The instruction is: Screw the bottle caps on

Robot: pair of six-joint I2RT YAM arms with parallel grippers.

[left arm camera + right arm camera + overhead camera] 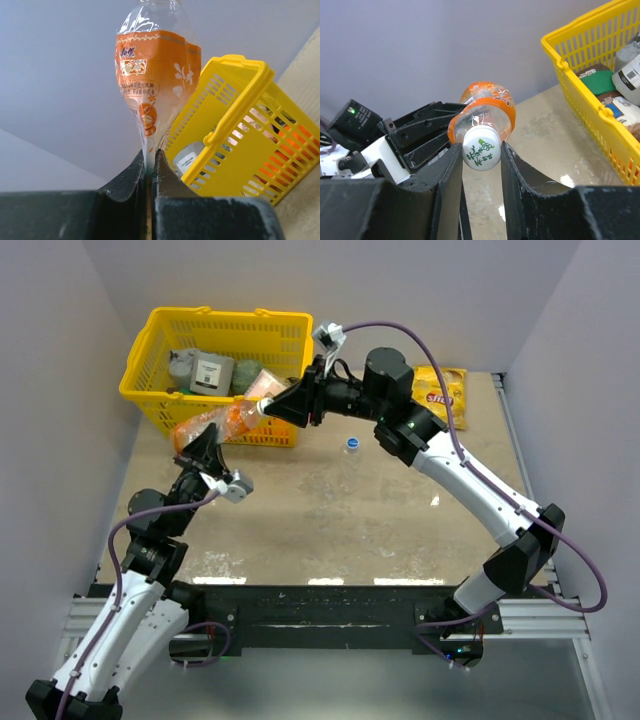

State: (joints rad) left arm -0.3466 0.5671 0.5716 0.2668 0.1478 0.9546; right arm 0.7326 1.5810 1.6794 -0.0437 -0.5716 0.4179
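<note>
The orange bottle (236,419) is held in the air in front of the yellow basket, lying roughly level between both arms. My left gripper (207,443) is shut on its pinched middle; in the left wrist view the bottle (156,75) rises from between the nearly closed fingers (148,156). My right gripper (270,406) is shut on the whitish cap (481,146), which sits on the bottle's neck (487,107), with a finger touching each side. A clear bottle with a blue cap (352,443) stands on the table. The other clear bottle is not in view.
The yellow basket (230,315) full of packets stands at the back left, just behind the bottle; it also shows in the left wrist view (250,150) and the right wrist view (580,85). A yellow snack packet (441,390) lies at the back right.
</note>
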